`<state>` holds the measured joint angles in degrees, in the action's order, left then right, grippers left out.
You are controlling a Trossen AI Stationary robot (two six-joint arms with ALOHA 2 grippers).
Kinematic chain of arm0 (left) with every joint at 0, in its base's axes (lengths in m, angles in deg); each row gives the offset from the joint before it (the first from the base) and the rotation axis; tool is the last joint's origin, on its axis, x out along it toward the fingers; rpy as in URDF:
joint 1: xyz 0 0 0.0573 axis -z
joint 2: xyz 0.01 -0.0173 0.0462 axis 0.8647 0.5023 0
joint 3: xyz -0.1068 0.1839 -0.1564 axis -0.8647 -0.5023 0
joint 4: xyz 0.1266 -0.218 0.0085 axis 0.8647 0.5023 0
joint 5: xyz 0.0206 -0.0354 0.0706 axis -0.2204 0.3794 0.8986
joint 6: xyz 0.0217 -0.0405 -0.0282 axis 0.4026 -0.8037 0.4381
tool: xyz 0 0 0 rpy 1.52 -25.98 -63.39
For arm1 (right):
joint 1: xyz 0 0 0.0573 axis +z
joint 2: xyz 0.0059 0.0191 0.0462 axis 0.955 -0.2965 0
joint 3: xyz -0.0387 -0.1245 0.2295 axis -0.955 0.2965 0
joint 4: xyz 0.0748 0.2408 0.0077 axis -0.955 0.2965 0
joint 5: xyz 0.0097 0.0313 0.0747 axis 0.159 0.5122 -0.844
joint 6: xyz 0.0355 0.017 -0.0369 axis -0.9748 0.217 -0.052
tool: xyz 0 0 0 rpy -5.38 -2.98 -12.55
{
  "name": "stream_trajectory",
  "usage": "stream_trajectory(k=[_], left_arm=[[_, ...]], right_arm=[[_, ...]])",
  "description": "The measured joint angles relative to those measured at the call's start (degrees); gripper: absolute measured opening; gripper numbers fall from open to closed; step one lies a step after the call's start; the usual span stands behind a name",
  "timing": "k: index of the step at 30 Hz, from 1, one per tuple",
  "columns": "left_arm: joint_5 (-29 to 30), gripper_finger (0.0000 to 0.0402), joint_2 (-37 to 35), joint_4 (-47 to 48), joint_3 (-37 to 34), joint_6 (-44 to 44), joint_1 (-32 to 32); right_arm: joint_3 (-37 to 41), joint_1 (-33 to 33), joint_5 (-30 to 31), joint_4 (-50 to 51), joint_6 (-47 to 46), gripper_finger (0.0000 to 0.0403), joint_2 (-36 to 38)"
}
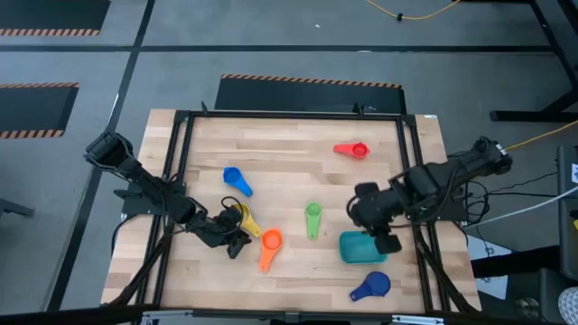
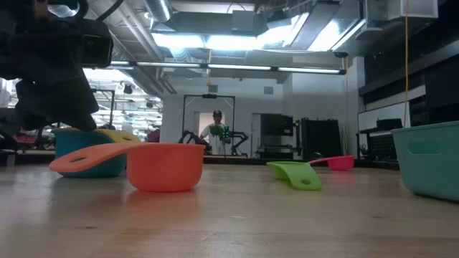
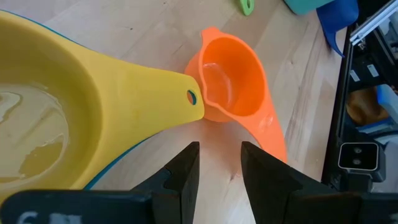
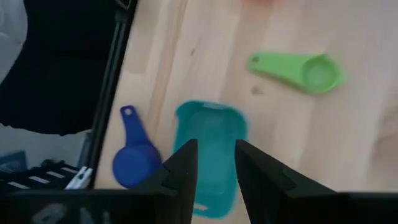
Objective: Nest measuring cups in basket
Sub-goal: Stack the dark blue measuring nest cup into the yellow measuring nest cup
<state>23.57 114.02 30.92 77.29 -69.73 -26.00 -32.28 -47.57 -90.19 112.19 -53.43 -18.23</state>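
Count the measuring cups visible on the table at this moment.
7: red at the far side; light blue left of centre; green mid-table; yellow atop a teal-blue one by the left tool; orange beside it; dark blue near the basket.

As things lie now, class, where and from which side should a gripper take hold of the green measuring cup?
Grip the green measuring cup by its flat handle, coming straight down from above. It sits upright and alone mid-table, bowl toward the far edge, handle toward the near edge. Jaws set across the narrow handle should fit; the round bowl looks wider and likelier to slip.

Grey floor (image 1: pixel 298 63), bright ceiling lights (image 2: pixel 237 39)
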Motion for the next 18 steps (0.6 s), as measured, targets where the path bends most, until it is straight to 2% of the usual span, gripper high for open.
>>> stream_trajectory(k=[3, 9, 18], left_arm=[[0.04, 0.0111, 0.00, -0.02, 0.00, -0.01, 0.00], [0.50, 0.0111, 0.00, -0.06, 0.00, -0.01, -0.02], [1.45, 0.0111, 0.00, -0.07, 0.00, -0.03, -0.02]], right_arm=[[4.26, 2.44, -0.33, -3.09, -3.35, 0.0111, 0.38], [9.71, 4.34, -0.37, -8.55, -3.49, 0.0111, -0.54], [11.52, 4.29, -0.31, -11.56, -1.64, 0.0111, -2.30]])
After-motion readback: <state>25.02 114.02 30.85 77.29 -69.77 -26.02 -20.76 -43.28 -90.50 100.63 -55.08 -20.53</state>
